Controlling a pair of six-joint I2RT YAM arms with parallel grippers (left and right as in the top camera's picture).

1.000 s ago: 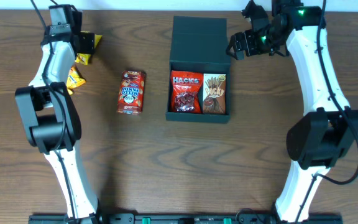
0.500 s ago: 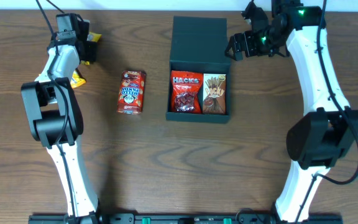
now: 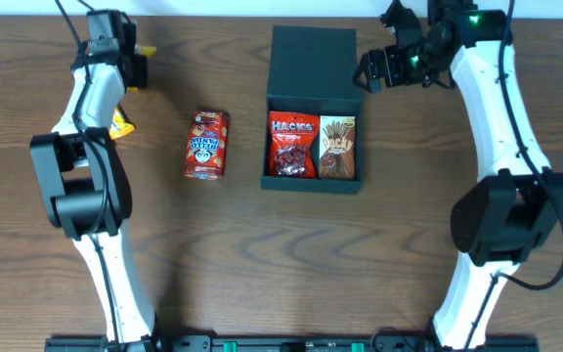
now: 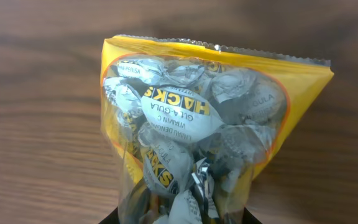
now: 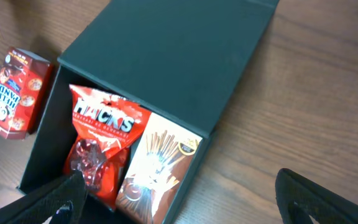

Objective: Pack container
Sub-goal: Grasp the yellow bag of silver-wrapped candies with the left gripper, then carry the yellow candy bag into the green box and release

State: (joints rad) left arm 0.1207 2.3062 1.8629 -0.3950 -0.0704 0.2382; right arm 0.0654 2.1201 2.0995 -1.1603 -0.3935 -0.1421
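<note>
Left gripper [image 3: 133, 68]: at the table's far-left corner, closed on the near end of the yellow Hacks candy bag [image 4: 185, 124], as far as the wrist view shows. The bag stands out from the jaws and fills that view.

Right gripper [image 3: 372, 70]: jaws spread wide, empty, hovering just beside the right edge of the open lid.

Container [image 3: 311, 54]: dark box at table centre, well apart from the left gripper, to its right and somewhat nearer the robot. With the lid laid flat, its long axis runs away from the robot, and the open compartment is the nearer half.

Contents: red Hacks bag [image 3: 293, 144] on the left and Pocky pack [image 3: 337, 147] on the right, side by side and spanning the compartment's width. The next packet probably has to lie on top of them.

Loose items: Hello Panda box [image 3: 206, 145] lies flat on the table between the left arm and the container. A second yellow packet [image 3: 121, 123] is partly hidden by that arm.

Clearance: the table's far edge is close behind the left gripper. The way across to the box looks open above the Hello Panda box.
</note>
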